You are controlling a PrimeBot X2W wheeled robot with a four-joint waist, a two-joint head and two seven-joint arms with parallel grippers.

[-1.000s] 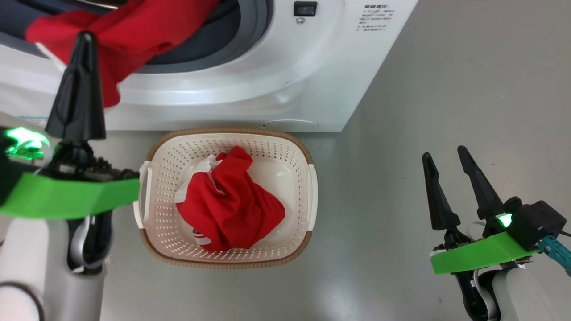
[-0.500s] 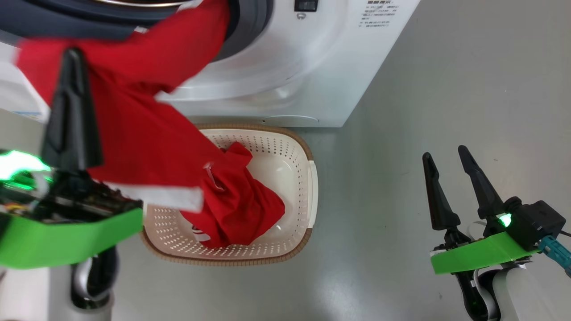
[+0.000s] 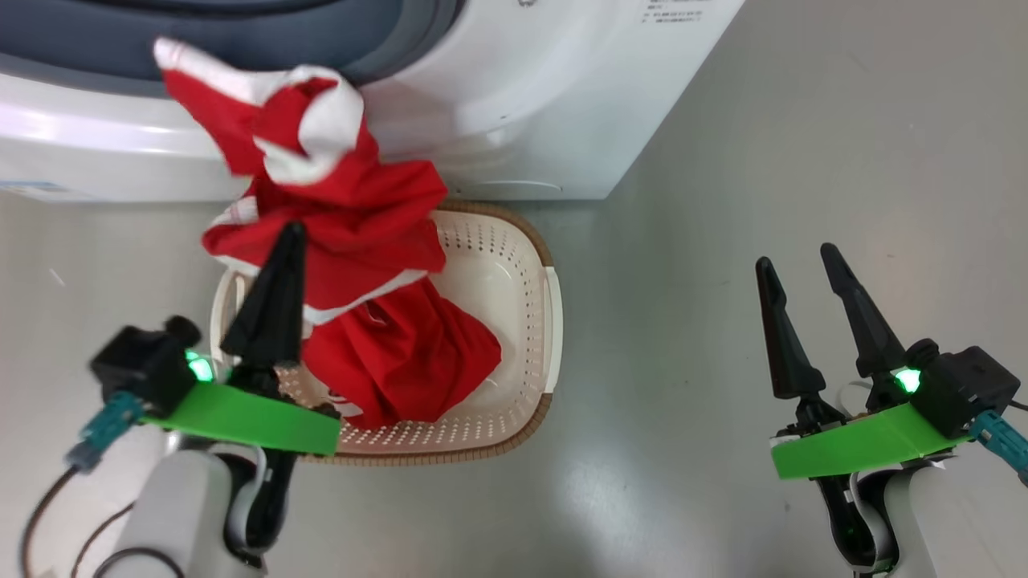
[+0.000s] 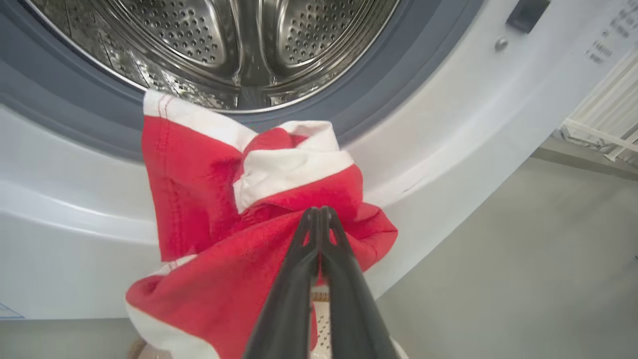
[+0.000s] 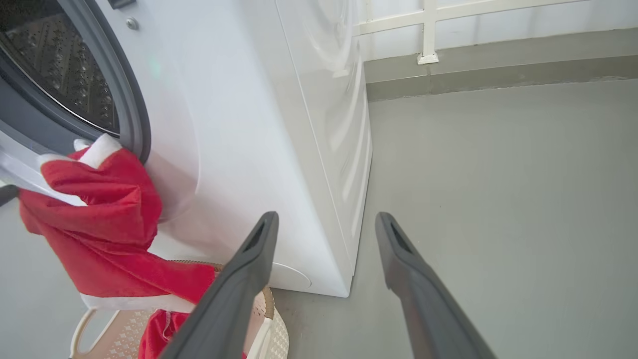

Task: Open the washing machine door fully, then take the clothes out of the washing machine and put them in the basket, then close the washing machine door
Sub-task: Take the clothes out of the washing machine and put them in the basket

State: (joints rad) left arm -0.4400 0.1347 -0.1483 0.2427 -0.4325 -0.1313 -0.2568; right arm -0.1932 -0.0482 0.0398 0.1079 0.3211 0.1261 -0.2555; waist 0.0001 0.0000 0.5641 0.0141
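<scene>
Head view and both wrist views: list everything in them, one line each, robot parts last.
washing machine: one, white with a grey ring, across the top of the head view
drum: one, perforated steel, inside the machine's opening
basket: one, cream with a brown rim, on the floor in front of the machine
clothes: two pieces, red with white trim; this one is held up above the basket, the other piece lies in the basket
floor: grey, under and to the right of the machine
left gripper: one, black fingers, green band; shut on the raised piece
right gripper: one, black fingers, green band; open, over bare floor at lower right
</scene>
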